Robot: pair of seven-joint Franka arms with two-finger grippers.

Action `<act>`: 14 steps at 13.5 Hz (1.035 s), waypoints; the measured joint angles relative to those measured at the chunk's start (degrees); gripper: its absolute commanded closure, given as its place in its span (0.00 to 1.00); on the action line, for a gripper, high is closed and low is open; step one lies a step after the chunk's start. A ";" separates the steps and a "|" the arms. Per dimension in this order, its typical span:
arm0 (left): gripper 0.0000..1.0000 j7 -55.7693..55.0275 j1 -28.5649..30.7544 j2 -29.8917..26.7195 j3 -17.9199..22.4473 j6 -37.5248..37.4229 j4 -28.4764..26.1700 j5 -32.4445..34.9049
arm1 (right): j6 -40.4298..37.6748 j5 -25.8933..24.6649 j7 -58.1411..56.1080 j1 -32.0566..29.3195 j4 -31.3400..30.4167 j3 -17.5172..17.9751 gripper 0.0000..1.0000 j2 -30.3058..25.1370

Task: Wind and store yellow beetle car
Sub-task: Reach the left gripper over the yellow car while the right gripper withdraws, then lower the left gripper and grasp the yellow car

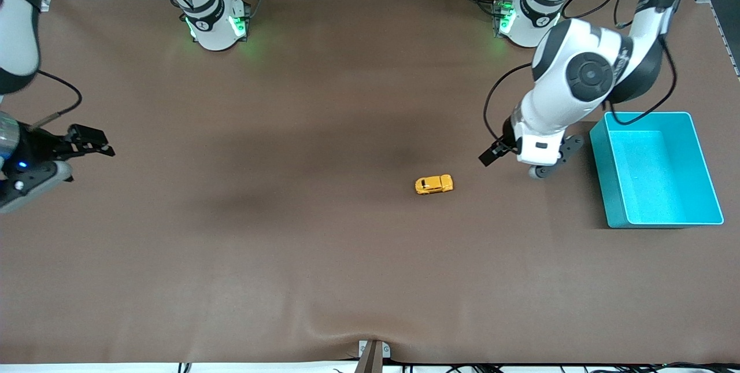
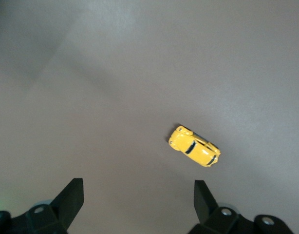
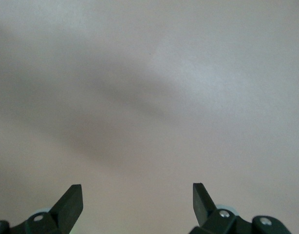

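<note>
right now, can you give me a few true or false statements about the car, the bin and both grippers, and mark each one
1. The yellow beetle car sits on the brown table, outside the turquoise bin. True.
2. The left gripper is shut on the car. False: its fingers are open and hold nothing; it hangs over the table between the car and the bin.
3. The bin has a toy in it. False: nothing shows inside it.
4. The right gripper is open, over the table at the right arm's end, well away from the car. True.
5. The left wrist view shows the car lying on its roof. False: the car stands on its wheels, its roof showing.
</note>
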 measured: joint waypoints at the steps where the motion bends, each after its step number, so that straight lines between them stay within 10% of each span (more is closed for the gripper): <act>1: 0.00 -2.93 -0.61 0.97 -0.01 1.19 -0.02 0.00 | -0.28 -0.02 0.96 -0.05 0.43 -0.24 0.00 -0.25; 14: 0.00 -38.08 -6.94 10.04 -0.02 19.57 -2.56 0.48 | -0.36 -0.14 31.31 3.59 4.98 -0.70 0.00 -3.44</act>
